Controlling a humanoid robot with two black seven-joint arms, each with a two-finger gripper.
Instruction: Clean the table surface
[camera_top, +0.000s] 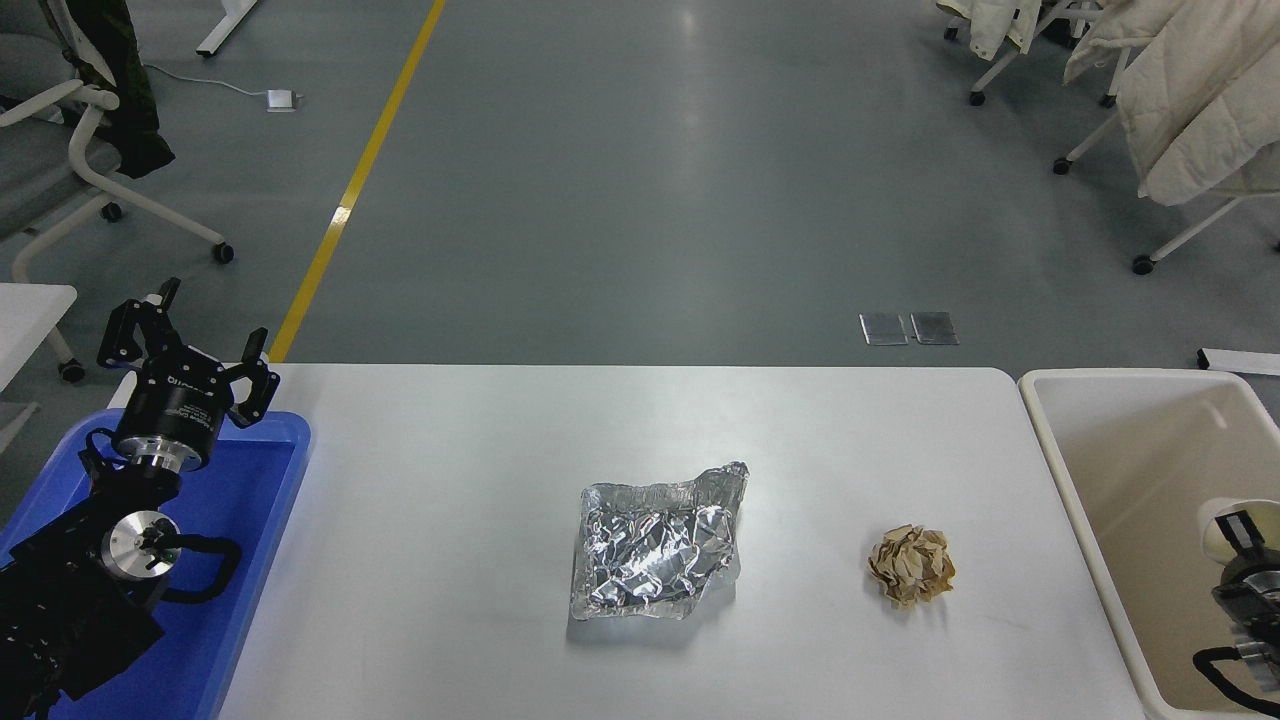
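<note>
Table surface (450, 560), matte white with rounded far corners, fills the lower middle of the head view between a blue plastic tray (250, 540) at its left end and a cream-white bin (1090, 500) at its right end.

At the left, the left gripper (190, 345) hangs over the far end of the blue tray with its black fingers (258, 385) spread wide, holding nothing; the left arm (70, 600) runs back from it to the lower left corner. At the right edge, the right gripper (1235, 525) shows only partly, over the inside of the bin; its tip is black, with a white round object at it, and whether its fingers are apart or together cannot be told from here.

Two pieces of litter lie on the white top. One crumpled sheet of aluminium foil (655, 555) sits near the middle, its edges turned up. One ball of crumpled brown paper (912, 565) lies to its right, well apart from the foil and nearer the bin.

Beyond the table is a grey floor with one yellow line (360, 170) running away at the left and two small metal floor plates (908, 328). A wheeled office chair (70, 170) stands at the far left. At the upper right, pale quilted coats (1195, 100) hang over wheeled chairs.
</note>
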